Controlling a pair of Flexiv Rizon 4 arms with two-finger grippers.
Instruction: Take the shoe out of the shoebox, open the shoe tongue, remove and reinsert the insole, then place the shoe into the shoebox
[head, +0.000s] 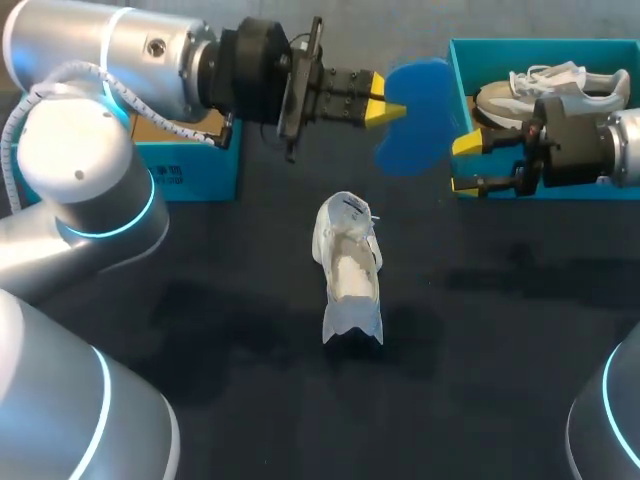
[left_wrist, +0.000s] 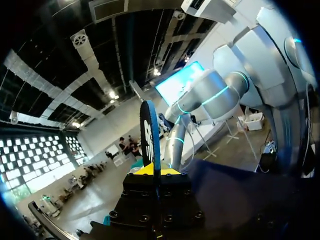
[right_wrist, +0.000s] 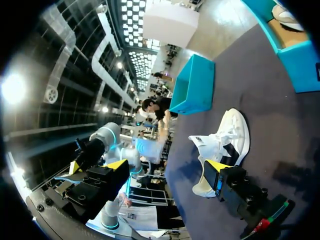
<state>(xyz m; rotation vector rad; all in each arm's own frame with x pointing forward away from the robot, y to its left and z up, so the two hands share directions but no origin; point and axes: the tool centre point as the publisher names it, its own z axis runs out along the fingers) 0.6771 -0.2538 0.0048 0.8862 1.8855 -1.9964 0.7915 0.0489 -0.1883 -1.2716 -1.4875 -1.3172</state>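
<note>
Two hands in view: clamped the blue insole (head: 415, 115) in the left hand (head: 385, 105), held the right hand (head: 462, 165) wide by the shoebox (head: 460, 85). Saw the shoe (head: 350, 265) central on the table (head: 200, 300), long axis near-to-far, toe end unclear.

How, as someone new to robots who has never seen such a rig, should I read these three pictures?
This is a robot with two arms at a dark table. One picture looks down from above; the two round ones come from a camera on each wrist. The left gripper is shut on a blue insole. The right gripper is open and empty, beside a teal shoebox holding a grey shoe. A white shoe lies mid-table, and another teal box stands at the left.
</note>
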